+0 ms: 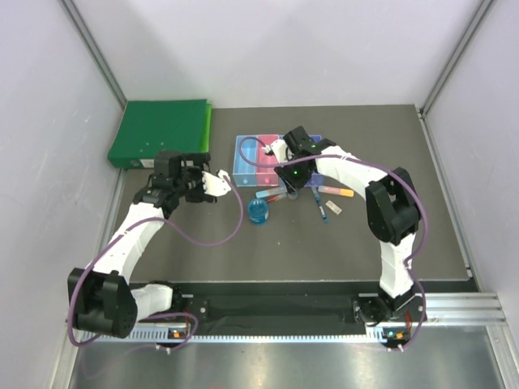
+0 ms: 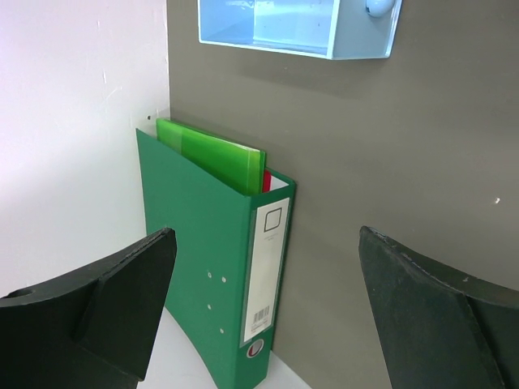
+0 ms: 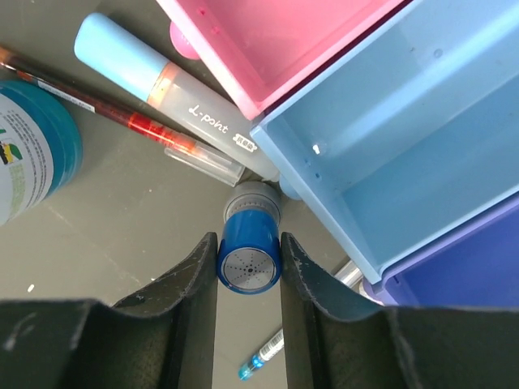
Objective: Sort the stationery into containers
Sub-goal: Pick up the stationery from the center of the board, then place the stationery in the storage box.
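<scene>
My right gripper (image 3: 249,243) is shut on a small blue-white bottle (image 3: 249,267), held just in front of the containers, near the corner of the middle light blue bin (image 3: 405,138), between the pink bin (image 3: 276,32) and the purple bin (image 3: 462,275). A light-blue-capped marker (image 3: 162,77), a red pen (image 3: 122,117) and the round blue jar (image 3: 32,154) lie to its left. In the top view the right gripper (image 1: 290,180) is at the bins' (image 1: 247,158) near edge. My left gripper (image 1: 203,182) is open and empty, left of the bins.
A big green binder (image 1: 162,130) lies at the back left and also shows between the left fingers (image 2: 211,267). An orange-pink marker (image 1: 335,192), a dark blue pen (image 1: 322,207) and a pale block (image 1: 336,208) lie right of the right gripper.
</scene>
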`<action>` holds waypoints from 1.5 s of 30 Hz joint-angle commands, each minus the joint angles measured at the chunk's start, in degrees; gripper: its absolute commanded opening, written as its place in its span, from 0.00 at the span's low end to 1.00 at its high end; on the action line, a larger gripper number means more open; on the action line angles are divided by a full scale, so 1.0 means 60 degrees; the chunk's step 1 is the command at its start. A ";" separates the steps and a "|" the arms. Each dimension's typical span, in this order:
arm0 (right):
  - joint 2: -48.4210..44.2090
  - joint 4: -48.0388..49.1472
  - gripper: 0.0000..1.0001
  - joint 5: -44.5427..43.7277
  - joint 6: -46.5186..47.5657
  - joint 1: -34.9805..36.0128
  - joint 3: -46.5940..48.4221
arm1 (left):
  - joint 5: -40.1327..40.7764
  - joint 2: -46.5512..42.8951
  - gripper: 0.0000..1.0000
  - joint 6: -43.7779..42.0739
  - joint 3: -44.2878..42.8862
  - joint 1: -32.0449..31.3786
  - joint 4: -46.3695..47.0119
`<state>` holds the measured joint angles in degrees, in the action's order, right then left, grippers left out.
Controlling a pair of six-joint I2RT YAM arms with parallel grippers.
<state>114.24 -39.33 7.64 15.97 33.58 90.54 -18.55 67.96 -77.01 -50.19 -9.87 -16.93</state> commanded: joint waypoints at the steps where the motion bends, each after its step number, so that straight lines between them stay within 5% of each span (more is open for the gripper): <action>1: -0.0318 -0.0446 0.03 0.0366 0.0253 -0.0001 0.0627 | -0.0132 -0.0326 0.99 0.0018 0.0075 -0.0040 0.0272; 10: -0.0582 -0.1560 0.01 0.1407 0.0605 0.0013 0.2398 | -0.0205 -0.0326 0.99 0.0062 0.0119 -0.0040 0.0448; 22: 0.0953 -0.0946 0.00 0.0370 0.0927 0.0013 0.5195 | -0.0044 -0.0531 0.99 0.0399 0.0324 -0.0040 0.0727; 45: 0.3109 0.2365 0.00 -0.0995 0.1118 -0.0104 0.5579 | 0.0322 -0.0195 0.99 0.0516 0.0148 -0.0040 0.0741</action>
<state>131.39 -30.57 2.52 22.50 33.19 121.21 -16.80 66.41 -74.83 -48.73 -9.87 -14.94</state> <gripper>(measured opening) 0.298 0.990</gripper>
